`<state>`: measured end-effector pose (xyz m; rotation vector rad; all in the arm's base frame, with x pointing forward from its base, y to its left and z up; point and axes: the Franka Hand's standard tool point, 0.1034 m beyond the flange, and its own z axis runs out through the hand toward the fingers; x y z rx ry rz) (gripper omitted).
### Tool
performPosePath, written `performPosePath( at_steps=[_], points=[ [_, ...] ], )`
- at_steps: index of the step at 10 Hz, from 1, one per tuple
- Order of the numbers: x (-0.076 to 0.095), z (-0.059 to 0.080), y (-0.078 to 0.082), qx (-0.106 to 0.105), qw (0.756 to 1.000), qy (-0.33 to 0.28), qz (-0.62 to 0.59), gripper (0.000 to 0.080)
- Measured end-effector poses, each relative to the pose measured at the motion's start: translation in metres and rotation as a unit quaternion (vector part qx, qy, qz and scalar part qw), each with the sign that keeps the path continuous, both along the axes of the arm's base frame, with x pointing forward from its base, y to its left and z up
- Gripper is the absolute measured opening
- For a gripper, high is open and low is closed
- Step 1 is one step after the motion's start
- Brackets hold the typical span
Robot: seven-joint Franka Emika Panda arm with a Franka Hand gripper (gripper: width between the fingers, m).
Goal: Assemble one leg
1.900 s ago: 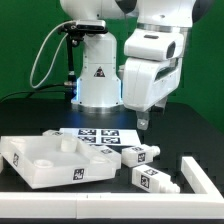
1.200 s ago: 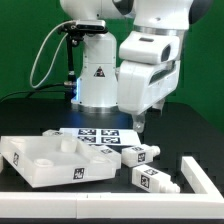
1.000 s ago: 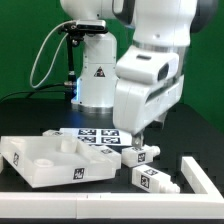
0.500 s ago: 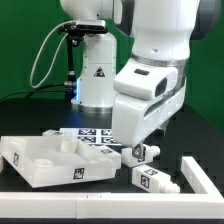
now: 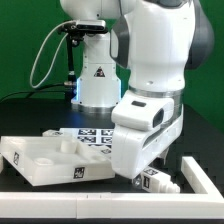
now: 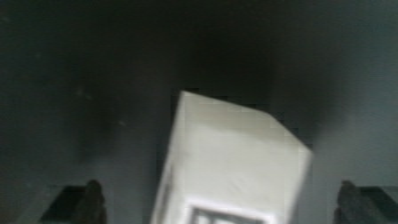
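My gripper (image 5: 140,170) has come down low over the white legs at the exterior view's right, and the hand's white housing hides most of its fingers and one leg there. A second leg (image 5: 160,183) with a black-and-white tag shows just below the hand. In the wrist view a white leg (image 6: 231,150) with a tag at its near end lies between my two dark fingertips (image 6: 80,205). The gripper (image 6: 222,205) stands wide open around it, with a gap on each side. The large white tabletop (image 5: 40,160) lies at the exterior view's left.
The marker board (image 5: 92,138) lies behind the tabletop, in front of the robot's base (image 5: 95,85). A long white bar (image 5: 205,178) lies at the exterior view's right. A white strip runs along the front edge of the black table.
The arm has moved down and toward the front, from above the marker board's right end to low over the legs. The upper leg is now hidden behind the hand.
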<state>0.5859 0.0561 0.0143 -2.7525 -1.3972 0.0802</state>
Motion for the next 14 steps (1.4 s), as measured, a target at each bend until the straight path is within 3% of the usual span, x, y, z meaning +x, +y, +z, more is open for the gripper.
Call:
performPosePath(
  at_steps=[2,4,5,6,7,9,13,14],
  points=[
    [-0.001,0.0,0.002,0.0,1.0,0.001,0.0,0.0605],
    [-0.001,0.0,0.001,0.0,1.0,0.001,0.0,0.028],
    [-0.001,0.002,0.002,-0.001,1.0,0.003,-0.004,0.028],
    [-0.01,0.02,0.006,-0.006,1.0,0.01,-0.015,0.0284],
    [-0.031,0.045,0.01,-0.013,1.0,0.017,-0.02,0.0284],
    [-0.072,0.074,0.024,-0.023,0.999,0.018,-0.04,0.0284],
    [-0.077,0.073,0.028,-0.021,0.998,0.013,-0.05,0.0285],
    [-0.093,0.067,0.033,-0.013,0.998,-0.003,-0.056,0.0285]
  ],
)
